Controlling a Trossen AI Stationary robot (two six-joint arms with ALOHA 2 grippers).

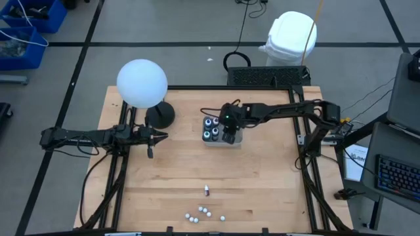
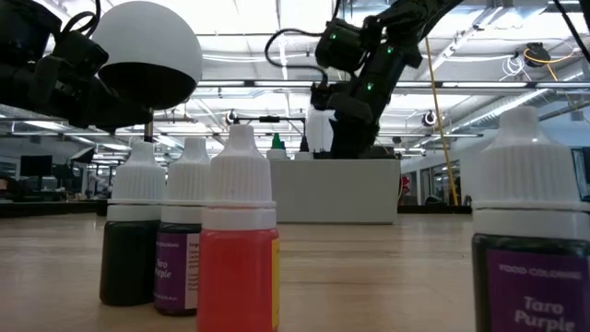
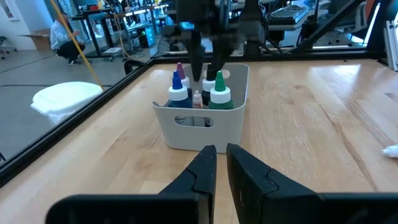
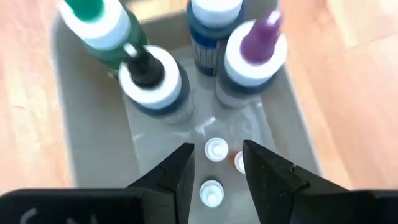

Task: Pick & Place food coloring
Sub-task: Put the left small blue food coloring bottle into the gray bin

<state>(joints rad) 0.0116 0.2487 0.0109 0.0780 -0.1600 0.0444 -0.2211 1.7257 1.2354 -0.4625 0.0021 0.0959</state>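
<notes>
Right gripper [image 4: 216, 165] hangs open over 3 tiny white-capped vials [image 4: 215, 149] inside the grey plastic tray [image 4: 87, 149]; descending off-centre could topple them. Left gripper [image 3: 220, 167] waits, nearly closed and empty

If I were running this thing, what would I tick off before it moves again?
1. Right gripper over the tray: ok.
2. Its fingers open, holding nothing: ok.
3. Small vials already lying in the tray: ok.
4. Four bigger bottles upright in the tray: ok.
5. Loose vials at the table's front edge, not yet collected: not ok.
6. Left gripper away from the tray: ok.
</notes>
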